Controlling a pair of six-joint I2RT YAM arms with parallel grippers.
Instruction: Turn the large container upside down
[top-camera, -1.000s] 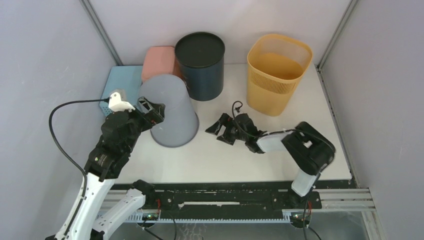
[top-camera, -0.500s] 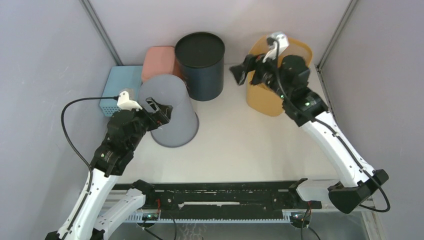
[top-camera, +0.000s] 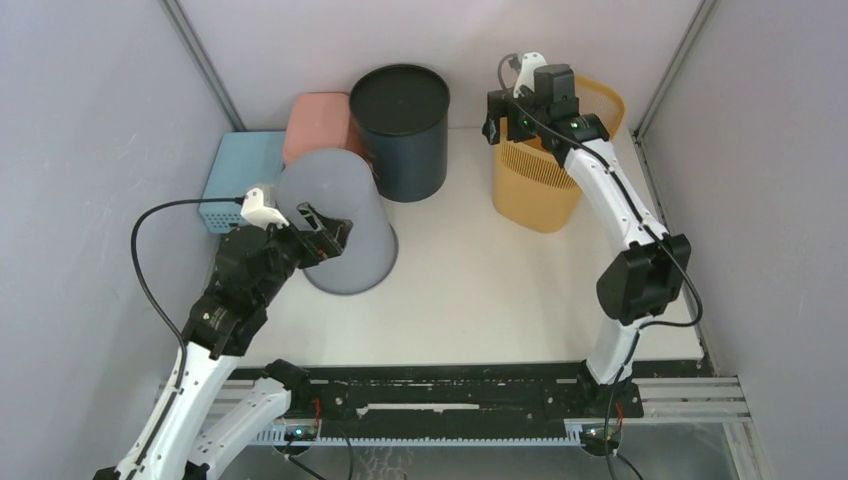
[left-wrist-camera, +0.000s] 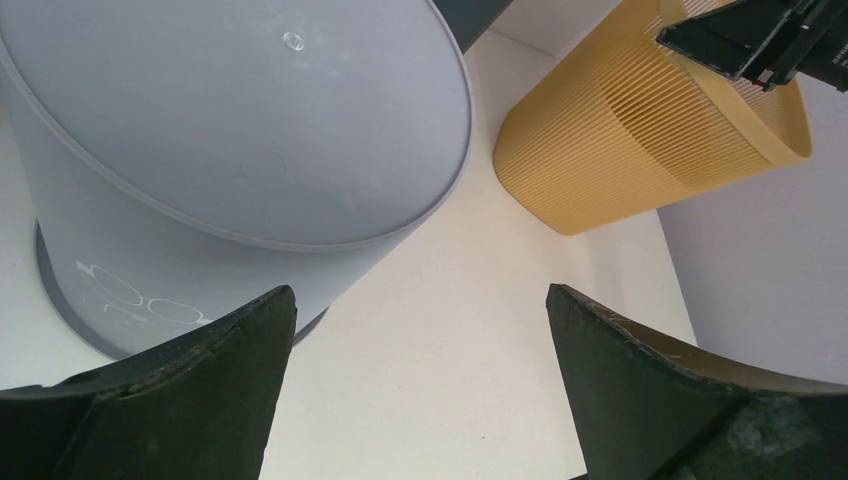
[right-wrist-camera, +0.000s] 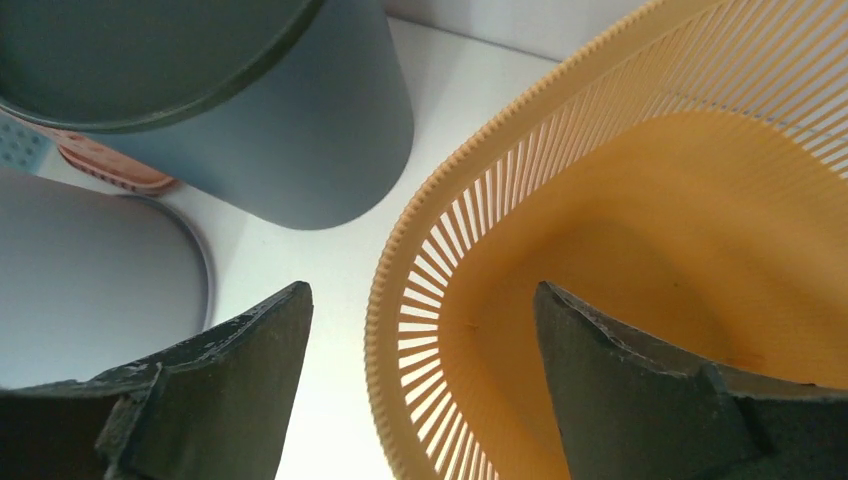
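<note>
Right gripper (right-wrist-camera: 420, 292) hangs with jaws spread wide astride the yellow basket (top-camera: 540, 185)'s rim, placed to pinch that wall for the flip.

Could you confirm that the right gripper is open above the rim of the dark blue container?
Not quite: the right gripper is open above the rim of the yellow basket, not the dark blue container, as the right wrist view shows.

Bare table (top-camera: 470, 290) between grey bin (top-camera: 345, 225) and yellow basket (top-camera: 540, 195): passable.
</note>
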